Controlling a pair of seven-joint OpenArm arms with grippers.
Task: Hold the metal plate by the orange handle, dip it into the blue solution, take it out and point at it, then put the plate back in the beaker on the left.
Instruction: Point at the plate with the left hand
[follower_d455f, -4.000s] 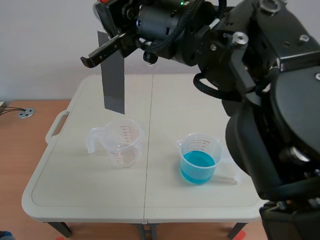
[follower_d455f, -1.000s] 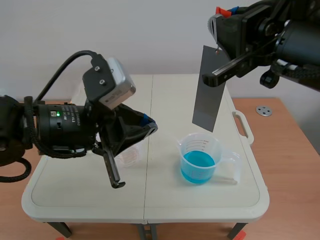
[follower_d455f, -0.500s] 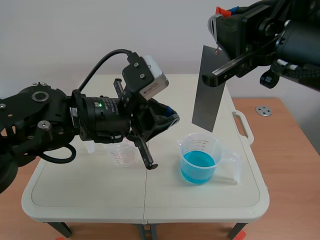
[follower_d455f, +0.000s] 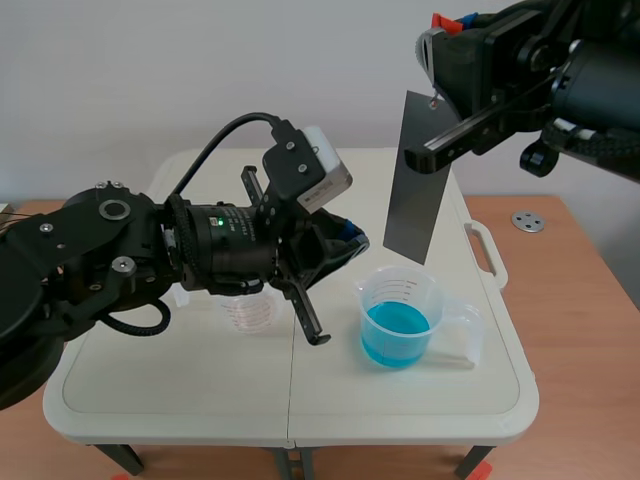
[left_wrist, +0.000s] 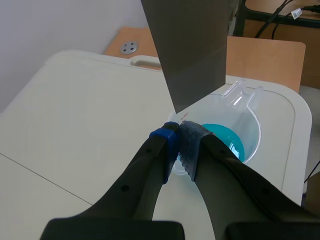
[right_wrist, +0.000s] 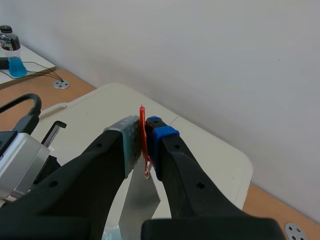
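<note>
Left arm (follower_d455f: 120, 260) half hides one empty beaker (follower_d455f: 250, 312); one blue beaker (follower_d455f: 402, 315) sits clear. Left gripper (left_wrist: 181, 142) pressed together; right gripper (right_wrist: 145, 140) pinches one metal plate (follower_d455f: 415, 180).

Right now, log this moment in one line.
right hand: shut on orange handle | metal plate: hanging above blue solution | left hand: shut, pointing at plate

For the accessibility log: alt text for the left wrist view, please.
The left gripper, fingers shut, points its tips at the lower corner of a grey metal plate hanging upright just ahead of it. Just beyond the tips stands a clear beaker of blue solution on a cream table.
</note>
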